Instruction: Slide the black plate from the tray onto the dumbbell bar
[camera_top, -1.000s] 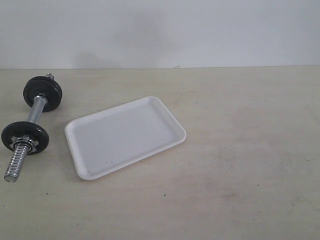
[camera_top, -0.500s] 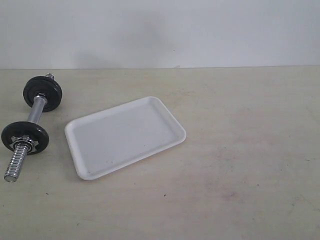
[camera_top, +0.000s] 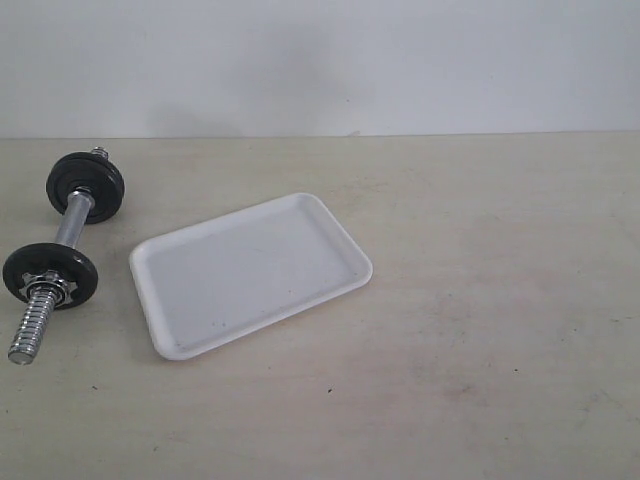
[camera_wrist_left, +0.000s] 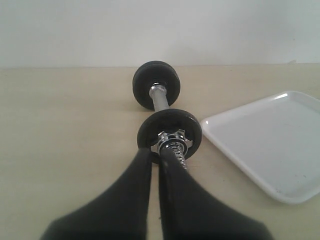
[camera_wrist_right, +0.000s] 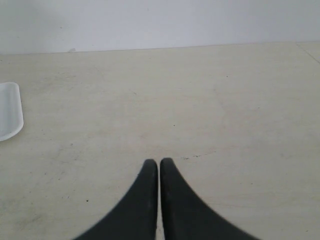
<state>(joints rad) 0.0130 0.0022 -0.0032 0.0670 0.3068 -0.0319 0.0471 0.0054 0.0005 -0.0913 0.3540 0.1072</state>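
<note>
Just left of the white tray (camera_top: 250, 270), the chrome bar (camera_top: 70, 222) lies on a beige table (camera_top: 480, 300). The black plate (camera_top: 85, 187) sits on the bar's far end. A second disc (camera_top: 50, 272), backed by a star collar (camera_top: 50, 288), sits nearer the threaded near end. Both claws are clenched on nothing: the left gripper (camera_wrist_left: 155, 156) lines up with the bar's threaded end, the right gripper (camera_wrist_right: 159, 164) is over the table.
</note>
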